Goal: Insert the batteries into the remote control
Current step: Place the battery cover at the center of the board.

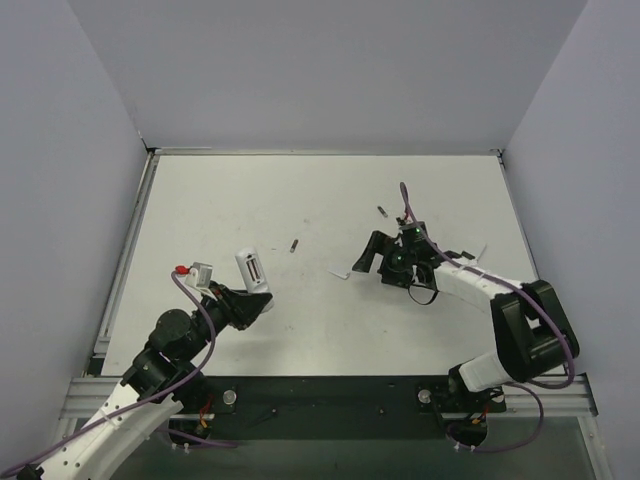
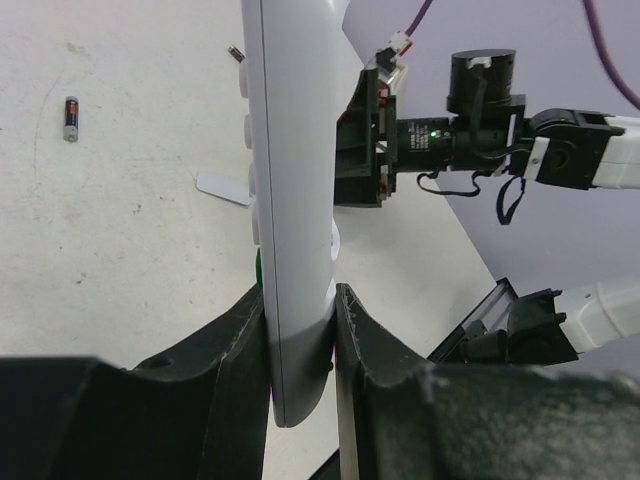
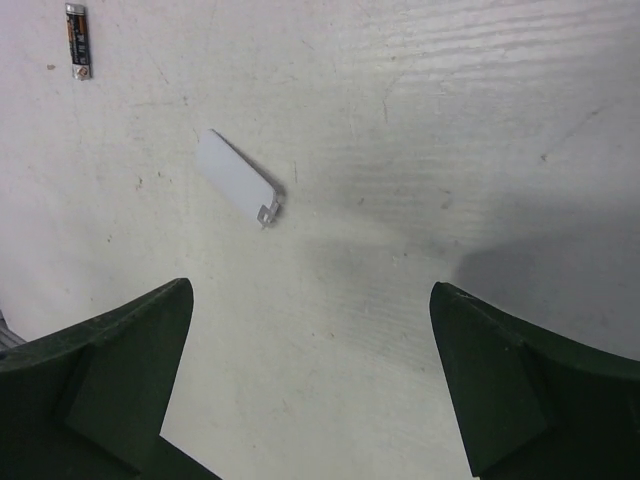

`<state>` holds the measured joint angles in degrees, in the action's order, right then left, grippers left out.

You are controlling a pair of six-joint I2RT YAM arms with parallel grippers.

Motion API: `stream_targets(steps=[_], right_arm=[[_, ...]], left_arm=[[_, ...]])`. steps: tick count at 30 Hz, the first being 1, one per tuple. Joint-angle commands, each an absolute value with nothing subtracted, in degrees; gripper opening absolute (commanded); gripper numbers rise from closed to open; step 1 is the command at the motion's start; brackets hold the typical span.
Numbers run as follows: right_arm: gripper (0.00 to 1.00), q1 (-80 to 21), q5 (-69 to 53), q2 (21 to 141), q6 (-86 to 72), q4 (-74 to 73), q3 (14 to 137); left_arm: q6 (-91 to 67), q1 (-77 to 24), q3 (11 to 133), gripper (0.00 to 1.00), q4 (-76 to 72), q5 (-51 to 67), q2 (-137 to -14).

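The white remote control (image 1: pixel 249 270) stands on end in my left gripper (image 1: pixel 256 298), lifted over the left part of the table. In the left wrist view both fingers press its lower end (image 2: pixel 290 200) and my left gripper (image 2: pixel 300 300) is shut on it. One battery (image 1: pixel 293 244) lies on the table mid-way between the arms and shows in the wrist views (image 2: pixel 71 118) (image 3: pixel 76 39). The second battery (image 1: pixel 382 211) lies farther back (image 2: pixel 236 53). My right gripper (image 1: pixel 372 262) is open and empty, low over bare table (image 3: pixel 310 300).
The small flat white cover piece (image 1: pixel 341 273) lies on the table just left of the right gripper; it also shows in the right wrist view (image 3: pixel 238 187) and the left wrist view (image 2: pixel 225 187). Grey walls enclose the table on three sides.
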<state>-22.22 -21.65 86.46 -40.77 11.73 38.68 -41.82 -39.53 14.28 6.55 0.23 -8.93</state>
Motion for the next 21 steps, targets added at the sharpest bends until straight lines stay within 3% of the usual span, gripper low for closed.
stream_targets(steps=[1, 11, 21], right_arm=[[1.00, -22.0, -14.9, 76.9, -34.2, 6.5, 40.1], [1.00, -19.3, -10.1, 84.2, -24.1, 2.1, 55.4], [0.75, -14.9, -7.5, 106.1, -12.7, -6.0, 76.2]], left_arm=[[-42.9, -39.1, 15.0, 0.00, 2.0, 1.9, -10.2], [-43.9, -39.2, 13.5, 0.00, -0.1, 2.8, -8.4], [-41.9, -39.2, 13.8, 0.00, 0.8, 2.5, -9.0]])
